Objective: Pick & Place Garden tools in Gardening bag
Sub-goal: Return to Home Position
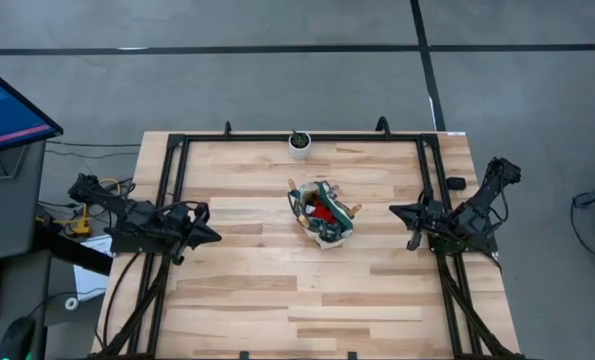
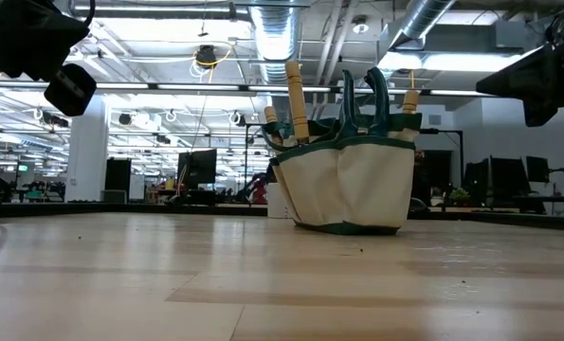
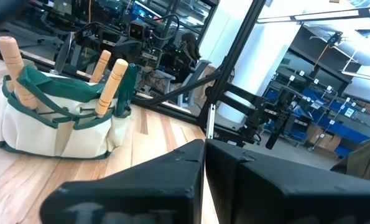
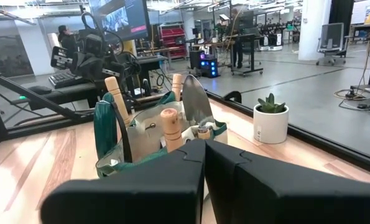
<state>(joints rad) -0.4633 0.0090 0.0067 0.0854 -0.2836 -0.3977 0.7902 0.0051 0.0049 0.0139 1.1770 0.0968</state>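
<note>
Park the left gripper [image 1: 209,235] and right gripper [image 1: 397,210], fingers together and empty, well clear of the filled bag [image 2: 348,185].

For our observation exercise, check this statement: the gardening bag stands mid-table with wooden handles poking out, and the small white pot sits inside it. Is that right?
No. The white pot stands by itself, apart from the gardening bag, as the high view shows. The rest holds: the bag stands mid-table with wooden handles poking out.

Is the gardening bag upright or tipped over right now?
Upright. The gardening bag sits flat on the table, wooden tool handles sticking up out of it.
</note>
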